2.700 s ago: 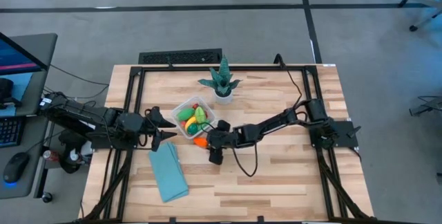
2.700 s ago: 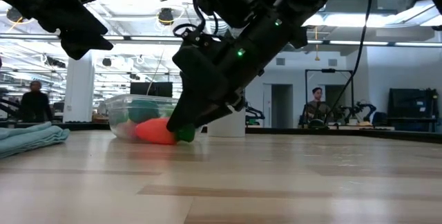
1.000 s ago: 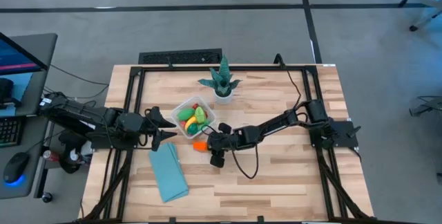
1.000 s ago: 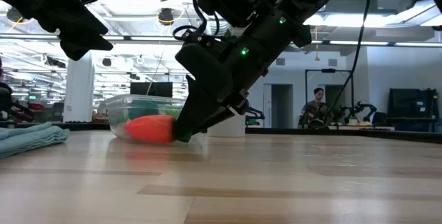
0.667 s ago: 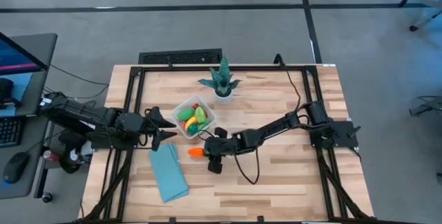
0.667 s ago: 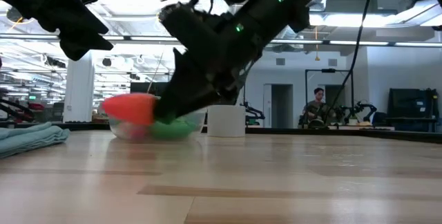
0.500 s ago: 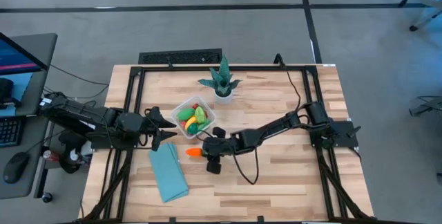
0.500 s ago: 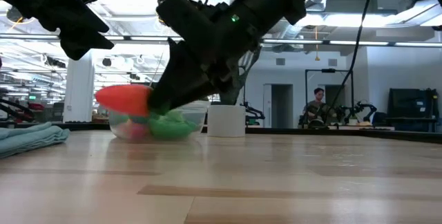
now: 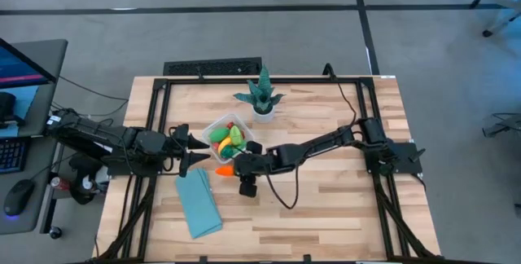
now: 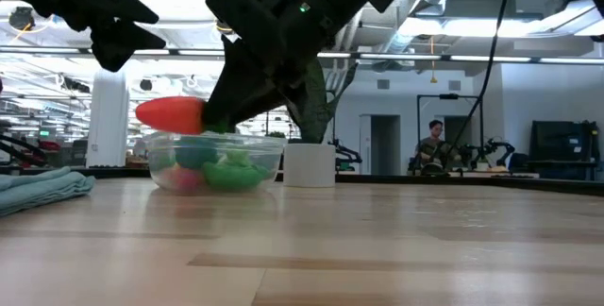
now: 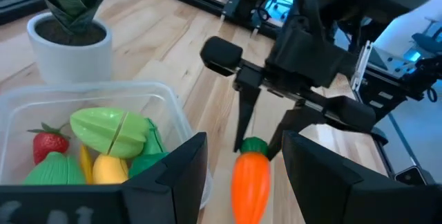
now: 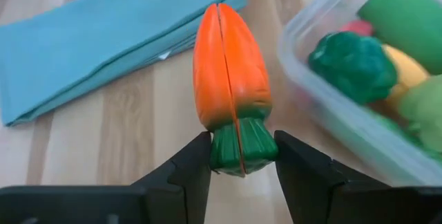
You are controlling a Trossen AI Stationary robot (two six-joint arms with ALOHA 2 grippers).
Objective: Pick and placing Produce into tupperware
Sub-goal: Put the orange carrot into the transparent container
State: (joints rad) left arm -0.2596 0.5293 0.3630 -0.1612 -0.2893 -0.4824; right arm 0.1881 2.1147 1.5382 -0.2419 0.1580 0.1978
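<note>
An orange toy carrot (image 9: 224, 169) with a green top is in my right gripper (image 9: 234, 169), just off the near side of the clear tupperware (image 9: 210, 128). In the low view the carrot (image 10: 170, 114) hangs above the height of the tupperware's rim (image 10: 217, 138). The tupperware holds several pieces: green, yellow, a strawberry (image 11: 50, 143). My left gripper (image 9: 189, 146) is open and empty, close to the tupperware's left side, above the table. My right gripper pinches the carrot's green top end (image 12: 238, 148) between its two fingers (image 12: 192, 172). The fingers come from the table's right, slanting steeply down, and lie along the carrot. The orange body (image 12: 228, 65) sticks out past the fingertips toward the table's left, about level, lifted clear of the table.
A folded light-blue cloth (image 9: 198, 203) lies near and left of the tupperware. A spiky teal plant in a white pot (image 9: 262, 97) stands just beyond the tupperware. Bare wood lies to the near right. A person (image 10: 431, 145) shows far behind the table.
My right gripper has lifted the carrot off the table, gone a little toward the table's left edge, then toward the tupperware. The carrot has risen from the tabletop to above the tupperware's rim, staying about level with its tip to the left.
</note>
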